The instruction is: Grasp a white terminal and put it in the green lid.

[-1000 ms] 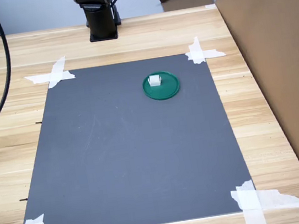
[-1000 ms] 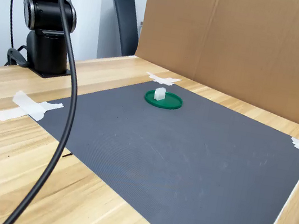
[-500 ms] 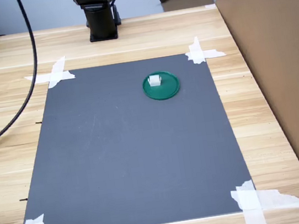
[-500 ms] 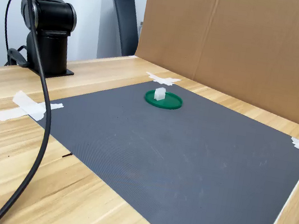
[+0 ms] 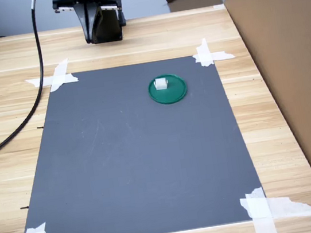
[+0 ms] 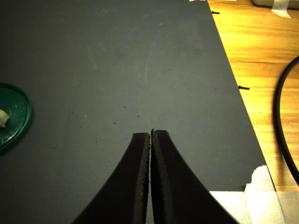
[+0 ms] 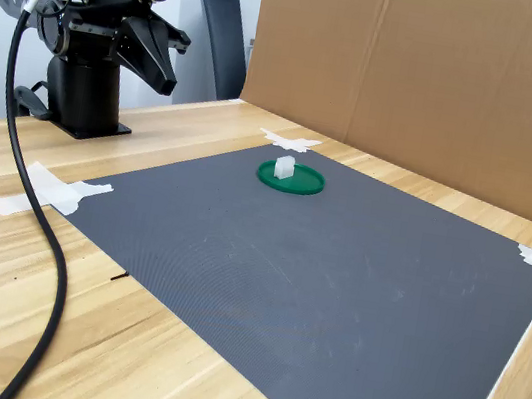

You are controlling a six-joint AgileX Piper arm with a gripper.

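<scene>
Sitting on one wooden table [image 5: 133, 38]: one dark grey mat [image 5: 133, 166], taped at four corners with white tape strips [image 5: 57, 77]. Standing along the first exterior view's right: one cardboard wall [image 5: 285, 46].

Trailing over the table at the first exterior view's left: one black cable [image 5: 25, 120].

Hanging raised near the arm's base, well apart from the mat's far edge: one hand [image 7: 168, 81]. Showing pressed together in the wrist view, fingertips [image 6: 141, 140] meeting, pinching nothing.

Lying on the mat near its far right corner in the first exterior view: one green lid [image 5: 168, 89].

Resting inside the lid, upright, toward its far side: one white terminal [image 5: 161, 83]. No other terminal showing anywhere on the mat.

Judging the step: placing apparently done, terminal already sitting in the lid, arm parking near its base. Next move likely calling for nothing beyond staying clear; any further grasp needing another terminal, none being visible.
</scene>
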